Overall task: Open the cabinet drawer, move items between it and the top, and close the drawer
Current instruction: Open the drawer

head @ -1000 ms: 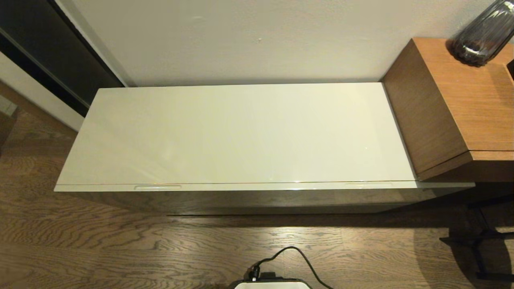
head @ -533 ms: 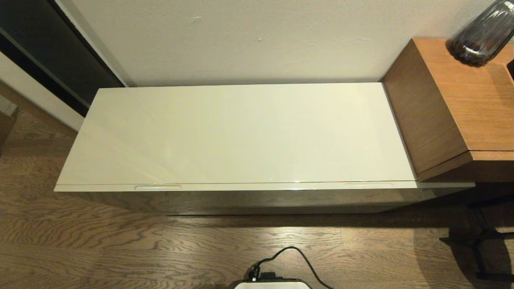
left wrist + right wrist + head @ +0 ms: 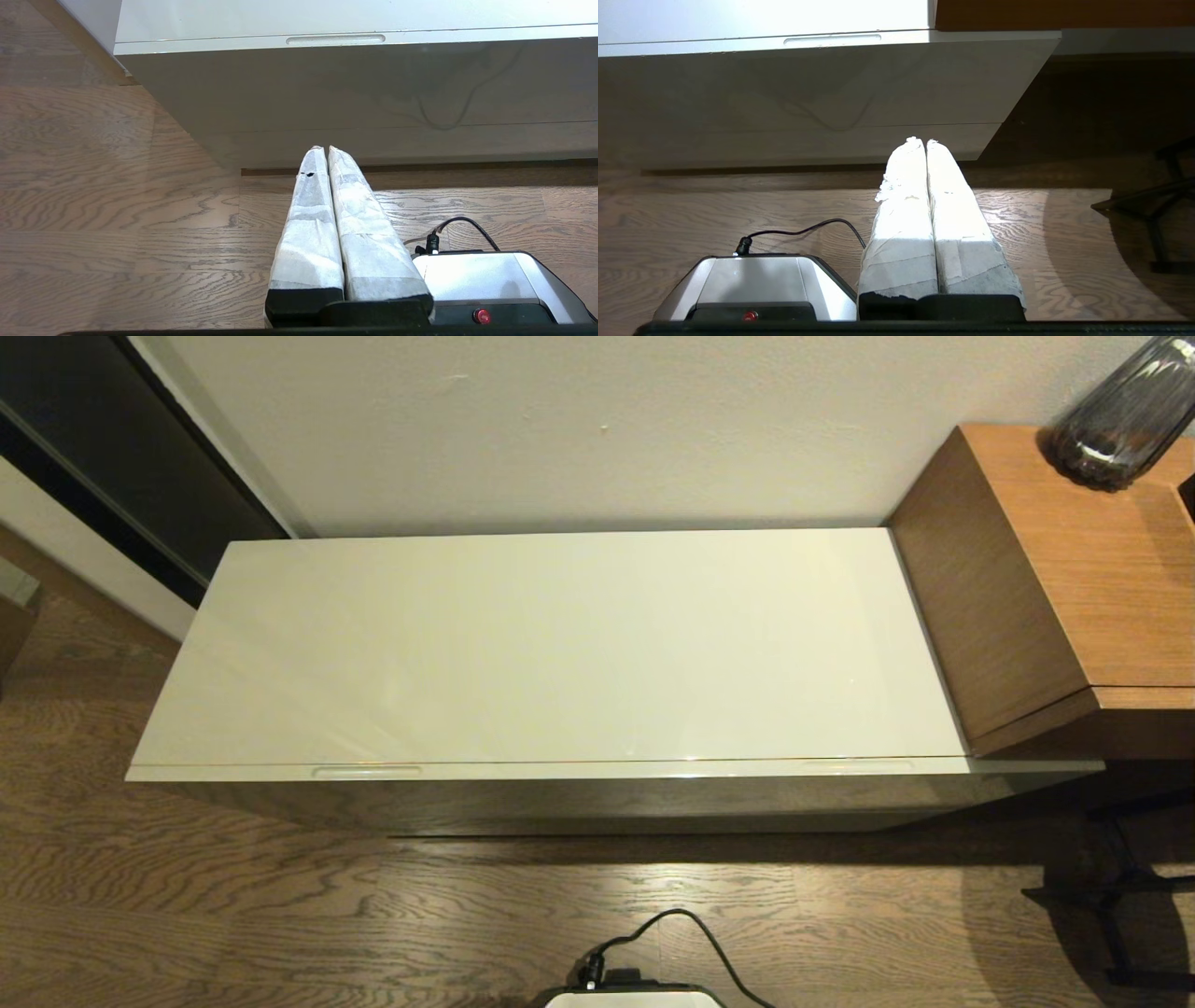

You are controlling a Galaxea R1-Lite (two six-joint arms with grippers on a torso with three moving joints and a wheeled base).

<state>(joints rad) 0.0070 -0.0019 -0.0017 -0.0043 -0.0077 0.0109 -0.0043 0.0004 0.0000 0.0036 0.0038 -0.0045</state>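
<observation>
head view: low cabinet against the wall, its top (image 3: 560,644) a glossy cream rectangle with the long axis running left to right. drawer (image 3: 597,771) pushed in flush, seen as a thin strip along the near edge of the top, as long as the cabinet and lying along the same left-right line. two slim handle slots on that strip, the left slot (image 3: 366,771) and the right slot (image 3: 857,766). taller wooden unit (image 3: 1055,579) butting against the right end, with a dark glass vase (image 3: 1120,415) standing on it. wood floor (image 3: 280,915) in front, a black cable (image 3: 691,938) looping over it near the robot base (image 3: 630,999). no arm visible here, and no slippers anywhere.

left wrist view: left gripper (image 3: 323,150) held low over the floor, apart from the cabinet, pointing toward the drawer front. taped fingers (image 3: 308,224) pressed together along their whole length, nothing between them. one handle slot above and beyond the tips, its length lying crosswise to the fingers.

right wrist view: right gripper (image 3: 921,141) likewise low in front of the cabinet, near its right end, clear of it. fingers (image 3: 957,224) closed tight against each other, empty. other handle slot further up the drawer edge.
</observation>
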